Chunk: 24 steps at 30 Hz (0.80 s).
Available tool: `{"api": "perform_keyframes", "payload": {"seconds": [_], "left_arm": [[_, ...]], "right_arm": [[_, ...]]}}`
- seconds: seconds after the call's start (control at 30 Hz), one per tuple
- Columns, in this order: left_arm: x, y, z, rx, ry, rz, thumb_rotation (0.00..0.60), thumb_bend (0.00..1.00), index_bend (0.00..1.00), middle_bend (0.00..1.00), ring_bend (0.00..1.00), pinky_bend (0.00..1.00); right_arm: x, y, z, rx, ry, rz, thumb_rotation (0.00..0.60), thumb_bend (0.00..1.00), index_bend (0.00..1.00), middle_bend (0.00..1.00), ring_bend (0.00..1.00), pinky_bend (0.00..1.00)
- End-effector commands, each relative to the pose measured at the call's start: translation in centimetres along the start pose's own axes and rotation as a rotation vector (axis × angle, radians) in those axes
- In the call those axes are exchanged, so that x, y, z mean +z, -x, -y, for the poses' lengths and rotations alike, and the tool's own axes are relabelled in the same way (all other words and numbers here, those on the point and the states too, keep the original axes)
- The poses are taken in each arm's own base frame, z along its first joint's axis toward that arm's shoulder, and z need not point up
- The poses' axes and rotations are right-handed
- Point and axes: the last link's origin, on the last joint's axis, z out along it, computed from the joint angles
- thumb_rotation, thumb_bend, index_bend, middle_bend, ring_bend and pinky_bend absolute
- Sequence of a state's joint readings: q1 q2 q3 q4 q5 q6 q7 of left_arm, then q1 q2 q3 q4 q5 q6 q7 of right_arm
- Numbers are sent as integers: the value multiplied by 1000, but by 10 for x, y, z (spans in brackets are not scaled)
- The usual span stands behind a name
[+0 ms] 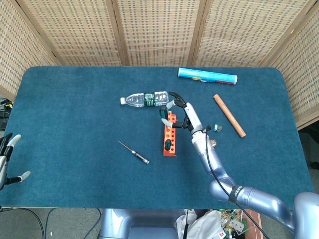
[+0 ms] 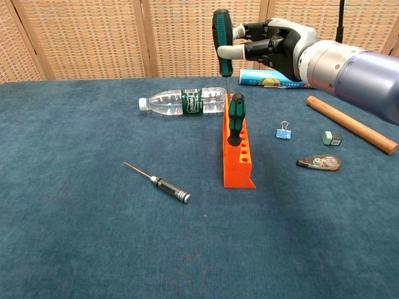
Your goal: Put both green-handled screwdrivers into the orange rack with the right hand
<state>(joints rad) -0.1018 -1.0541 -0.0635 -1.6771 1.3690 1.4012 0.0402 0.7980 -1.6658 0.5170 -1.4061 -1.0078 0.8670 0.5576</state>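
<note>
The orange rack (image 2: 239,166) (image 1: 169,135) lies mid-table. One green-handled screwdriver (image 2: 235,119) (image 1: 168,144) stands upright in one of its holes. My right hand (image 2: 275,48) (image 1: 182,112) grips the second green-handled screwdriver (image 2: 221,38) (image 1: 163,110) by the handle, upright, shaft pointing down. Its tip is at the rack's far end; whether it sits in a hole is hidden behind the standing handle. At the table's left edge, my left hand (image 1: 7,160) has its fingers spread and holds nothing.
A water bottle (image 2: 184,101) lies just behind the rack's far end. A thin black screwdriver (image 2: 159,181) lies left of the rack. To the right are a blue binder clip (image 2: 283,132), a small green block (image 2: 331,137), a flat oval object (image 2: 318,163), a wooden dowel (image 2: 349,124) and a blue tube (image 2: 274,79).
</note>
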Motion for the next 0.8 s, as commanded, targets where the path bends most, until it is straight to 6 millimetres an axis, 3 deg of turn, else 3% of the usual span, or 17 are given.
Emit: {"api": "perform_keyframes", "payload": {"seconds": [0.03, 0.8], "left_arm": [[0, 0, 0, 0, -1, 2, 600, 0, 0, 0, 0, 0], [3, 4, -1, 8, -6, 15, 600, 0, 0, 0, 0, 0]], "right_arm": [[-2, 0, -5, 3, 6, 16, 600, 345, 668, 88, 0, 0], [-7, 2, -47, 65, 41, 108, 600, 302, 668, 91, 0, 0]]}}
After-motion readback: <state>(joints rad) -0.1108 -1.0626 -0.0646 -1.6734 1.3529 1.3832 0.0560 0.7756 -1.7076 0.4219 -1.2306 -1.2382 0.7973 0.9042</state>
